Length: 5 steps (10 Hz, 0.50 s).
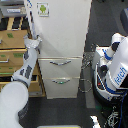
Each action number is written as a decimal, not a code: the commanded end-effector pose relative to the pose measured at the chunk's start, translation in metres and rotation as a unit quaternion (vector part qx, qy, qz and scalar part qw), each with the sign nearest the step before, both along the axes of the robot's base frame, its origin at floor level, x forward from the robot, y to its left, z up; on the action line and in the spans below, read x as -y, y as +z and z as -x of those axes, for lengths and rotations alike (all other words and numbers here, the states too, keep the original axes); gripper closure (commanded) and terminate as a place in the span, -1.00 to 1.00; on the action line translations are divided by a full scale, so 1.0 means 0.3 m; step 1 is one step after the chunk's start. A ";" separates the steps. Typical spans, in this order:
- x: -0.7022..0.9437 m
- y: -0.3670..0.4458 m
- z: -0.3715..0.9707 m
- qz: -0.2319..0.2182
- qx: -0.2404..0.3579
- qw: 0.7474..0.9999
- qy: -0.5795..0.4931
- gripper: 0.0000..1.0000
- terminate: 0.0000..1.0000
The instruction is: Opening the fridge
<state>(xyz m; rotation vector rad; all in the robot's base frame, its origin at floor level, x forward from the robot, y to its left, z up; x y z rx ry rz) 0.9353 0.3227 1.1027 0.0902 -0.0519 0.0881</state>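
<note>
Fridge (62, 30): upper door appears shut | gripper (36, 39): at long vertical handle (31, 22), left edge | fingers: closure cannot tell | drawers: both closed

white-grey arm (25, 65), bulbous white shoulder (12, 102)

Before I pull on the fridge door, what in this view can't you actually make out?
- Tool at the fridge handle, exterior view: too blurred and small to tell whether it is open or shut on the handle.
- Fridge top: cut off by the upper edge.
- Sticker: marking too small to read.
- Door seam: too low in detail to tell whether the door has started to open.
- Second robot: cut off by the right edge.
</note>
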 end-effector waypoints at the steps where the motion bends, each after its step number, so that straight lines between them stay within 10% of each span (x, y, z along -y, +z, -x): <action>1: 0.077 -0.036 0.006 0.003 0.002 0.999 -0.037 1.00 -1.00; 5: 0.083 -0.046 0.009 -0.001 -0.001 0.999 -0.038 1.00 -1.00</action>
